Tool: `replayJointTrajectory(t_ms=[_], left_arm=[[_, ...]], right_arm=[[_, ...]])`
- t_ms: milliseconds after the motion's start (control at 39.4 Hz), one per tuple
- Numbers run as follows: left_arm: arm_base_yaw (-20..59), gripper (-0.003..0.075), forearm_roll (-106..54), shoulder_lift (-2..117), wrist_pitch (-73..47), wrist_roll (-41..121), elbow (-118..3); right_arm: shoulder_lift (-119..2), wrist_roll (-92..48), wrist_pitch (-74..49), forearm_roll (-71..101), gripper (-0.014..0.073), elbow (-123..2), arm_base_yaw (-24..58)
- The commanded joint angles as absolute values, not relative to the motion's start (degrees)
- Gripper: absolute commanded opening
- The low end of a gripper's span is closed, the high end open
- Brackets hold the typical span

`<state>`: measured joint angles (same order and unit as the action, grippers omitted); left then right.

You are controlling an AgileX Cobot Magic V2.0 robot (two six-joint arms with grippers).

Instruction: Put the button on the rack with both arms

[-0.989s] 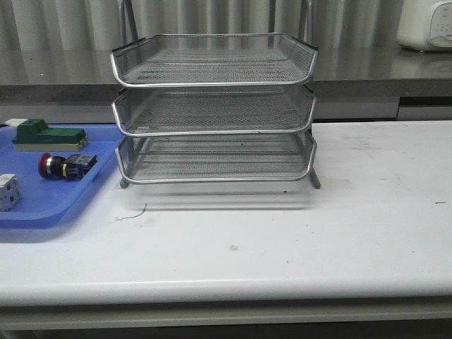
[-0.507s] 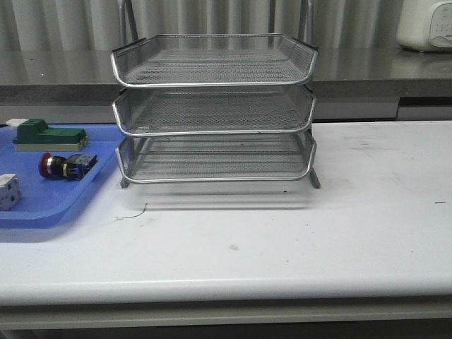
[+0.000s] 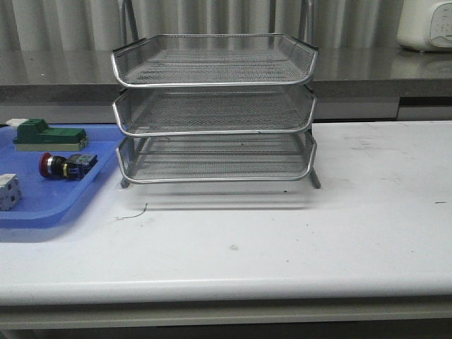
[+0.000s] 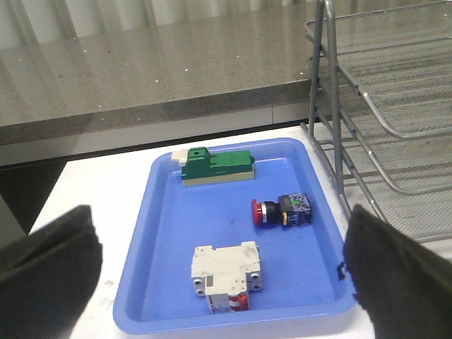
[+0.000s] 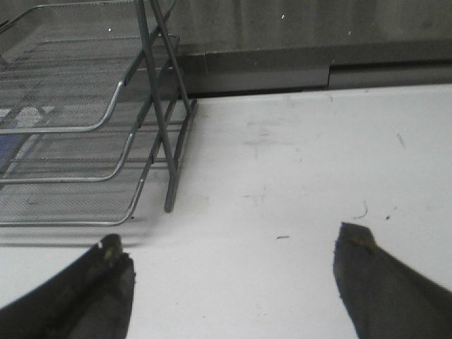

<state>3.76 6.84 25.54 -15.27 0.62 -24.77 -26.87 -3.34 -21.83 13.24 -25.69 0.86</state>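
The button [image 3: 66,166], with a red mushroom head and a black, yellow and blue body, lies on its side in the blue tray [image 3: 42,208] at the left; it also shows in the left wrist view [image 4: 281,212]. The silver wire-mesh rack [image 3: 214,106] stands at the middle back of the table, all three tiers empty; its side shows in the left wrist view [image 4: 381,106] and the right wrist view [image 5: 78,127]. My left gripper [image 4: 219,265] is open, above the near end of the tray. My right gripper [image 5: 229,272] is open over bare table, right of the rack. Neither arm shows in the front view.
The blue tray [image 4: 176,219] also holds a green block [image 4: 215,166] and a white breaker-like cube [image 4: 226,272]. A grey counter [image 3: 367,70] runs behind the table, with a white appliance [image 3: 427,25] at the back right.
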Motion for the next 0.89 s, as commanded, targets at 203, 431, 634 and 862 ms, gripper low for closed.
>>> replayJointTrajectory(t_ms=[203, 431, 634, 862], left_arm=[[3.8, 0.0605, 7.1, 26.1, -10.9, 0.0, -26.4], [3.8, 0.0596, 7.1, 26.1, -10.8, 0.0, -26.4], [3.8, 0.0596, 7.1, 26.1, -10.8, 0.0, -26.4], [3.8, 0.0596, 7.1, 26.1, -10.8, 0.0, -26.4]], right_arm=[[-53.6, -3.4, -14.0, 25.9, 0.0611, -33.7, 1.0], [-72.0, -3.4, -13.9, 28.6, 0.0611, -43.2, 1.1], [-82.8, -3.9, -18.4, 32.8, 0.0609, -52.4, 2.3], [-90.1, -15.7, -25.0, 46.2, 0.0584, -59.6, 3.0]])
